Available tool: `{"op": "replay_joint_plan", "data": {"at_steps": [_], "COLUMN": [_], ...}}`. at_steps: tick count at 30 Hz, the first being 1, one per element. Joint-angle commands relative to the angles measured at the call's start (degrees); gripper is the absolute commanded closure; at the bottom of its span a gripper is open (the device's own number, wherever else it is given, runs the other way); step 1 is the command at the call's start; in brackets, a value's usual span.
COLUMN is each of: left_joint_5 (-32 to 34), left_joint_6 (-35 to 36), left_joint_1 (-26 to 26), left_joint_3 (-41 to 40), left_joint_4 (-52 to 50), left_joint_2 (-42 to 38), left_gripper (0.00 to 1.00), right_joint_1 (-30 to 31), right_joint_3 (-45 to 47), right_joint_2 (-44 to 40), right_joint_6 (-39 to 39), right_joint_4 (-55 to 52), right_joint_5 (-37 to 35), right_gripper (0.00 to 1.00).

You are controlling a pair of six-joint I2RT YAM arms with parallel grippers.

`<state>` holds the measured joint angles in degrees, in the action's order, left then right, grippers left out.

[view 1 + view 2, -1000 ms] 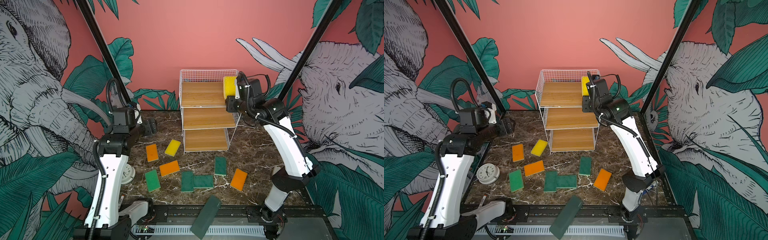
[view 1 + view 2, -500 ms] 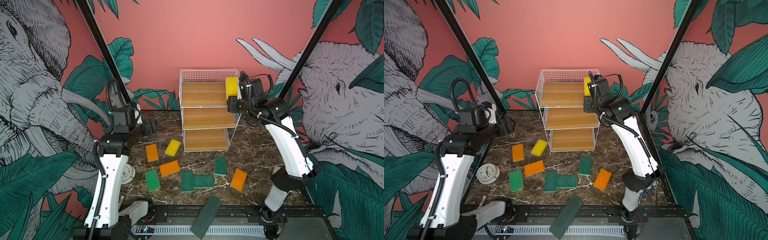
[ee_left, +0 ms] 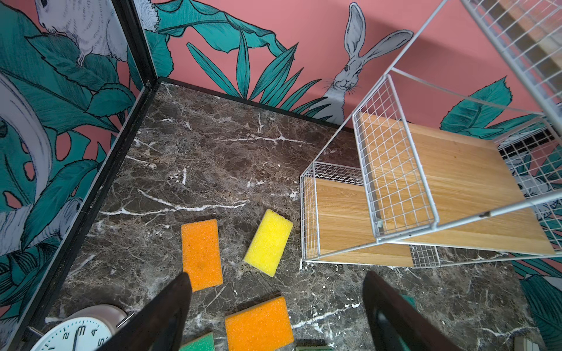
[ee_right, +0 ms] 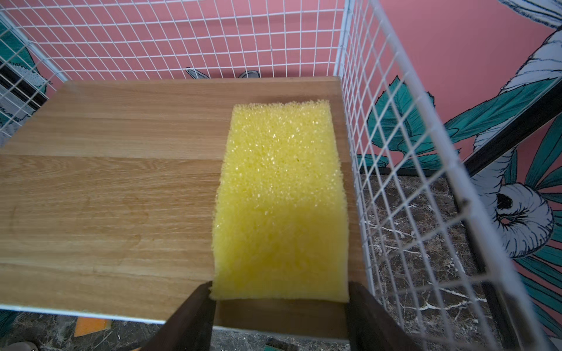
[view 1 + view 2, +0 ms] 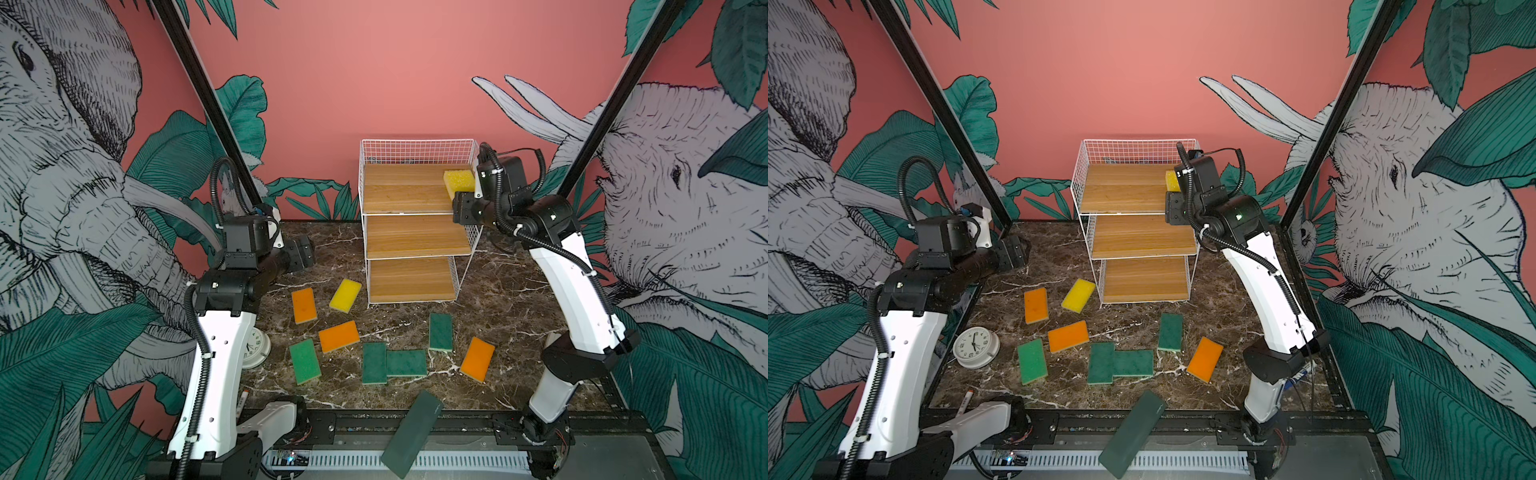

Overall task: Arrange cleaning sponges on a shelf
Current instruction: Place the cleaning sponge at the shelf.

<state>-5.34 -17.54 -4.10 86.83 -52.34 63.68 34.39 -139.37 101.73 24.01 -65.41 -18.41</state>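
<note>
Top views: I see the shelf [image 5: 415,232] at the back wall, three wood boards stepped down toward me. One yellow sponge [image 5: 459,182] lies on the top board at its right edge, against the wire side. My right gripper [image 5: 465,198] sits at the front of that sponge; its fingers are hidden behind the wrist here. My left gripper [image 5: 1013,257] hangs above the floor left of the shelf, holding nothing. Eight sponges are on the marble floor [image 5: 1217,291]: a second yellow sponge [image 5: 1078,295] just left of the bottom board, three orange sponges [image 5: 1068,336], four green sponges [image 5: 1032,360]. Two of the green ones touch, forming an L. A long dark green slab [image 5: 1131,432] lies on the front rail. A clock [image 5: 976,346] sits by the left arm.

Left wrist: fingers [image 3: 170,307] spread wide, nothing between them. In this view they frame the lower orange sponge [image 3: 201,254]. The floor yellow sponge is just beside the shelf's bottom corner, apart from it.

Right wrist: the shelf sponge lies flat on the top board, long side along the wire wall. My fingers [image 4: 194,316] flank its near end, parted about sponge-wide. I cannot tell if they grip it.
</note>
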Motion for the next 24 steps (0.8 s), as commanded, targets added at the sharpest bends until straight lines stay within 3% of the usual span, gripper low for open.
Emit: {"op": "replay_joint_plan", "data": {"at_steps": [1,14,24], "left_joint_5": [0.05,0.07,0.25], "left_joint_6": [-0.61,-0.65,-0.28], "left_joint_1": [-0.27,-0.24,-0.21], "left_joint_3": [-0.34,-1.08,-1.75], "left_joint_4": [0.66,1.01,0.92], "left_joint_2": [-1.21,-1.44,-1.37], "left_gripper": [0.11,0.1,0.09], "right_joint_1": [-0.64,-0.63,-0.64], "right_joint_3": [1.27,3.66,5.9], "right_joint_2": [0.54,-0.44,-0.92], "right_joint_6": [0.94,5.39,8.15], "right_joint_4": [-1.65,2.46,2.69], "right_joint_5": [-1.12,2.35,0.63], "right_gripper": [0.3,0.35,0.37]}}
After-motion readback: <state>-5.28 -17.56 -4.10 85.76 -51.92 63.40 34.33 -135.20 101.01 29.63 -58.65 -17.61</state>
